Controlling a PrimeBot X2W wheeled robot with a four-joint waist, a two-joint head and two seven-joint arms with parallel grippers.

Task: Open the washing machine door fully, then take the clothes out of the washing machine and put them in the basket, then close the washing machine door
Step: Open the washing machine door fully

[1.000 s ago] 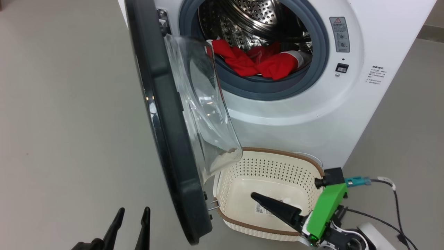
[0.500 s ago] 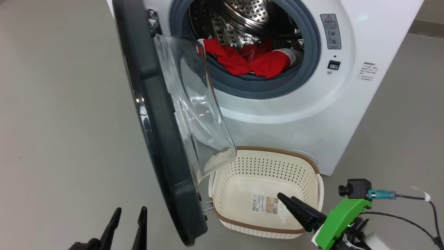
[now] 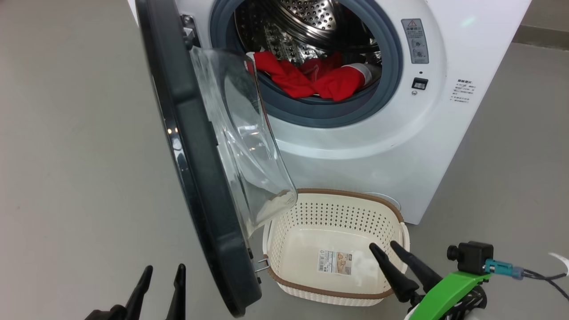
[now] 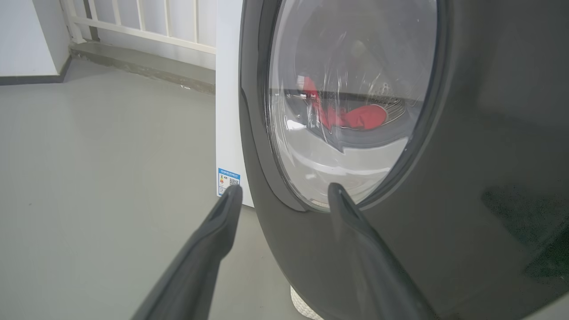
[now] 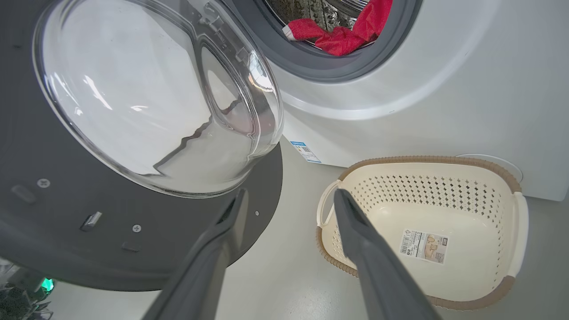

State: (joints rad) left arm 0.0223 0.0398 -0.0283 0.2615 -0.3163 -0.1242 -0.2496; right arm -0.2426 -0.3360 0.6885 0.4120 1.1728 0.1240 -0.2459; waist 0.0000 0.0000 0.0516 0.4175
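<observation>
The washing machine door (image 3: pixel 195 178) stands swung out to the left of the washing machine (image 3: pixel 422 133), its clear glass bowl (image 3: pixel 240 146) facing the drum. Red clothes (image 3: pixel 311 78) lie in the drum mouth on the grey gasket, also visible as clothes (image 5: pixel 342 31). The cream basket (image 3: pixel 333 249) sits on the floor below the opening, with nothing in it but a label. My right gripper (image 3: pixel 384 246) is open above the basket's right part. My left gripper (image 3: pixel 163 269) is open, low on the door's outer side, close to the black rim (image 4: pixel 311 249).
Grey floor (image 3: pixel 66 155) lies to the left of the door and right of the machine. A white railing and a low step (image 4: pixel 142 49) stand behind the machine. A cable (image 3: pixel 542 278) trails from the green right wrist mount.
The head camera has shifted, so the whole scene sits further left. My right gripper has drawn back toward the basket's right side and turned so both fingers show. The left gripper holds its place.
</observation>
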